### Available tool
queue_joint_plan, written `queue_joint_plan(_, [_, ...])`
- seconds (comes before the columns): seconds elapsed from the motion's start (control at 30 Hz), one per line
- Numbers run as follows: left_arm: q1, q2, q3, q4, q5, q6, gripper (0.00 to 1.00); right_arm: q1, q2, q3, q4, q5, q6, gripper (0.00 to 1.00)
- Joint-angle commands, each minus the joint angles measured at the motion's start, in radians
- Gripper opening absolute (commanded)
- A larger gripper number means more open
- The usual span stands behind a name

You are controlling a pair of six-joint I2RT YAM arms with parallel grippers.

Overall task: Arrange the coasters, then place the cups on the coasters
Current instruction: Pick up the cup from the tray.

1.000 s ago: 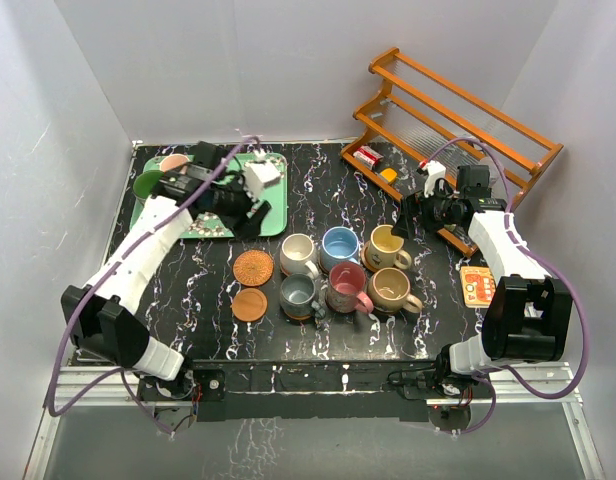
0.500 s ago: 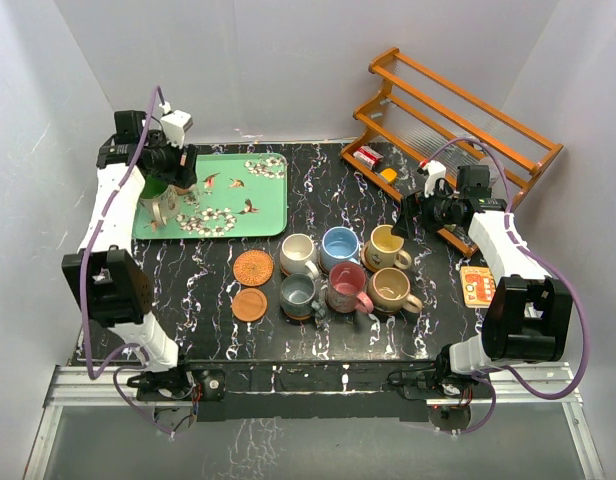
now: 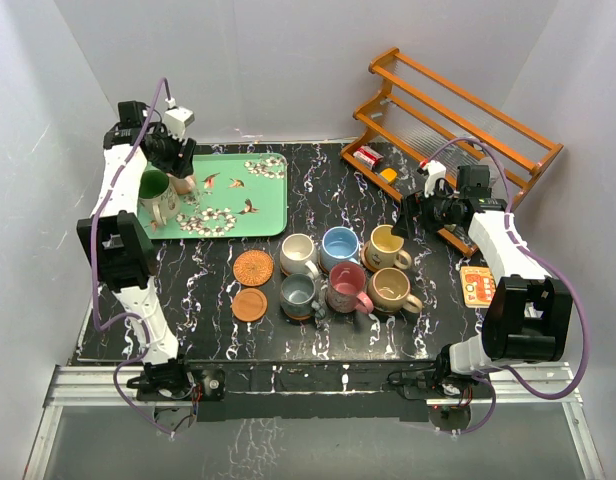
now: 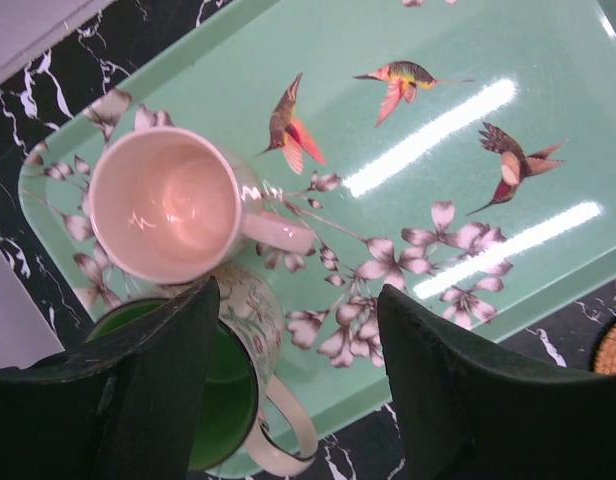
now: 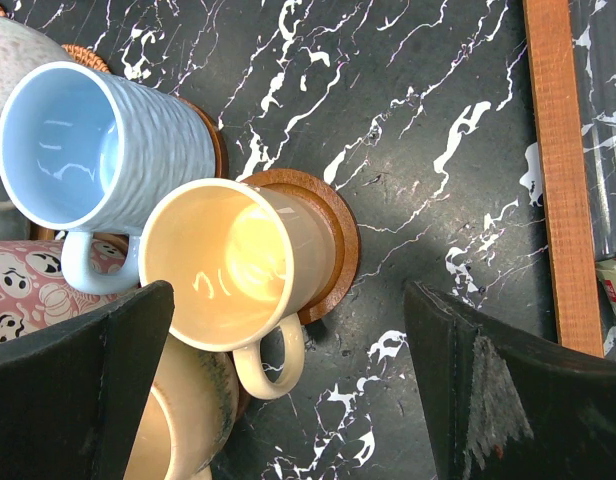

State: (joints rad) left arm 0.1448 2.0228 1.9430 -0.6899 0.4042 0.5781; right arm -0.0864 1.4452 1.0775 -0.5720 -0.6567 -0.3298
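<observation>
On the green bird-patterned tray (image 4: 468, 160) stand a pink cup (image 4: 163, 215) and a green cup (image 4: 223, 400), side by side at its far-left corner. My left gripper (image 4: 296, 310) hangs open above them, its left finger over the green cup's rim, gripping nothing. Six cups stand on coasters mid-table, among them light blue (image 5: 78, 140) and yellow-cream (image 5: 228, 265) on a dark brown coaster (image 5: 333, 240). My right gripper (image 5: 288, 295) stands wide open over the yellow-cream cup. Two bare coasters (image 3: 254, 267) (image 3: 250, 304) lie left of the group.
A wooden rack (image 3: 458, 110) fills the back right corner, with small packets (image 3: 368, 156) beneath it. A square orange card (image 3: 477, 284) lies beside the right arm. White walls close in the table on three sides.
My left arm has swung from over the tray's right part to its far-left corner, above the green and pink cups. The right arm and the mid-table cups have not moved.
</observation>
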Motion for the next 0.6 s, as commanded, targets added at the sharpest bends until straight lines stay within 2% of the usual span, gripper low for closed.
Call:
queue_joint_plan(0.0, [0.002, 0.047, 0.098, -0.053, 0.044, 0.071, 0.62, -0.006, -0.02, 0.05, 0.039, -0.005, 0.009, 0.98])
queue_joint_plan(0.27, [0.001, 0.108, 0.155, -0.071, 0.015, 0.091, 0.55, -0.005, -0.017, 0.05, 0.037, -0.005, 0.008, 0.98])
queue_joint_plan(0.57, [0.016, -0.02, 0.033, -0.052, -0.055, 0.098, 0.49, -0.005, -0.02, 0.049, 0.036, -0.006, 0.008, 0.98])
